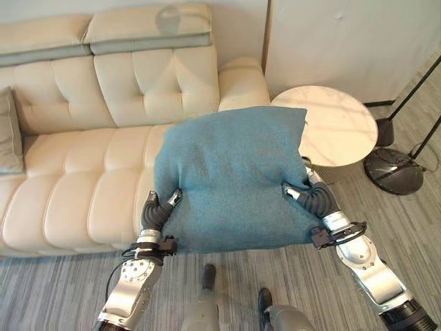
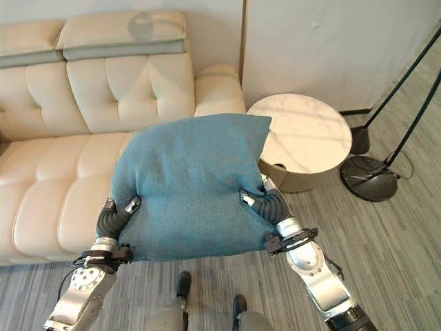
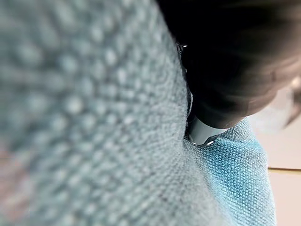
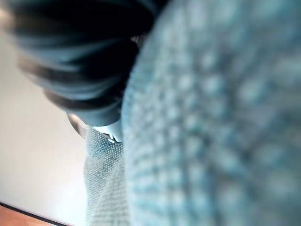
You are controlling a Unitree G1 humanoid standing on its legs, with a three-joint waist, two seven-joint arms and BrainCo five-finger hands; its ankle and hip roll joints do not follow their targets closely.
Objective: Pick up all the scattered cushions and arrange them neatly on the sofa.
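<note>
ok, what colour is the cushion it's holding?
Teal blue, plain woven fabric with no pattern. The cushion shows best in the left eye view.

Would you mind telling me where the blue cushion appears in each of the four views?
Left eye view: cushion at centre, between both hands, before the sofa.
Right eye view: cushion at centre, slightly left.
Left wrist view: cushion close up, against the left hand.
Right wrist view: cushion against the right hand.
Shared landmark: round table.

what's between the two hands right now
The teal cushion, held by its two sides between the left hand and the right hand, in front of the sofa. The left eye view shows it.
</note>
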